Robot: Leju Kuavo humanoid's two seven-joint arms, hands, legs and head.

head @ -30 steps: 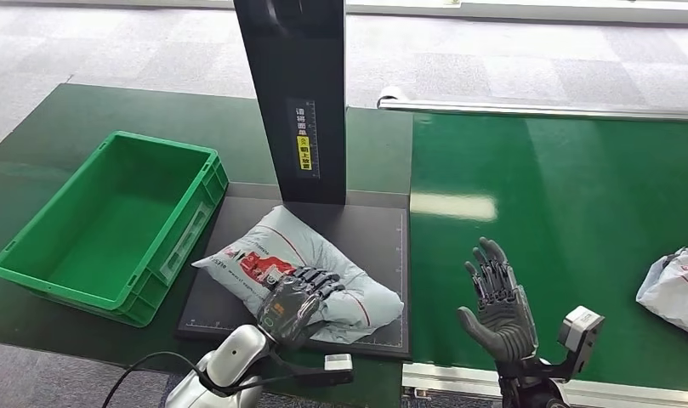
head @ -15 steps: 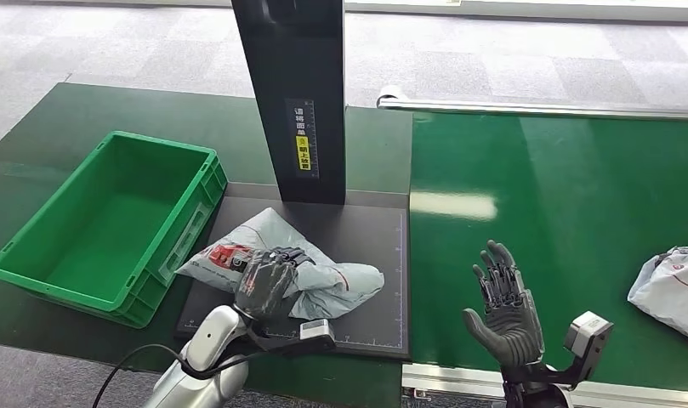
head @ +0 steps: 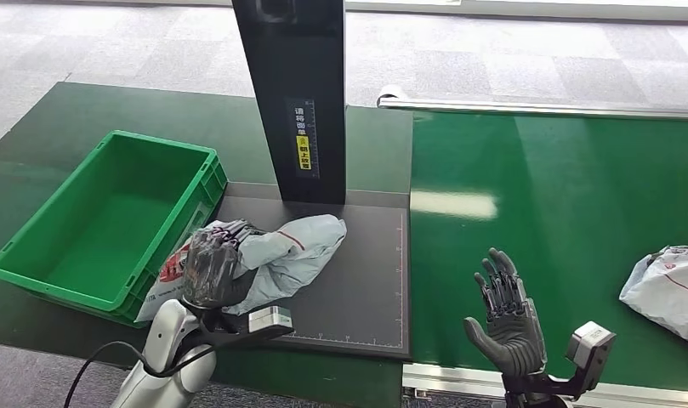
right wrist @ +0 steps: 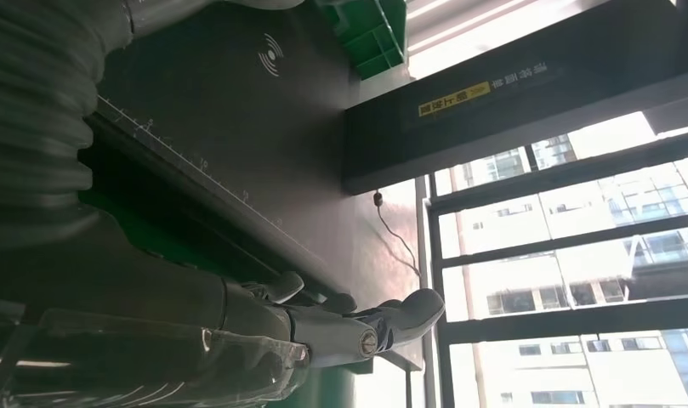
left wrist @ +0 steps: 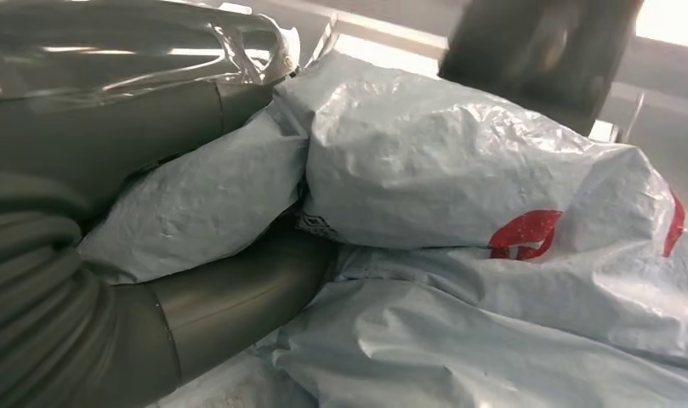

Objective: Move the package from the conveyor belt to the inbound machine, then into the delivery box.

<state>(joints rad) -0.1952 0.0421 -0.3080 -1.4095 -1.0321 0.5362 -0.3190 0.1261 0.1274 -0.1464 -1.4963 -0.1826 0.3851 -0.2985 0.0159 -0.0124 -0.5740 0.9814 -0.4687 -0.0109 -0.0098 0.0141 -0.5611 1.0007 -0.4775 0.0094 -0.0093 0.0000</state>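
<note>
One package [head: 281, 251] hangs over the scanner plate's [head: 357, 280] left part, gripped by the left robot hand [head: 208, 268] and touching the green box [head: 34, 259], which holds nothing. The right robot hand [head: 503, 319] hovers open over the belt [head: 561, 204], with another bag [head: 668, 289] far right. From the left wrist, fingers [left wrist: 230, 297] clamp crumpled grey plastic. From the right wrist, open fingers [right wrist: 323, 327] face the black post [right wrist: 527, 93].

The left robot hand [head: 209, 265] covers the package's [head: 293, 248] near end. A second package [head: 668, 287] is cut by the frame edge — the scanner post's [head: 293, 93] top too.
</note>
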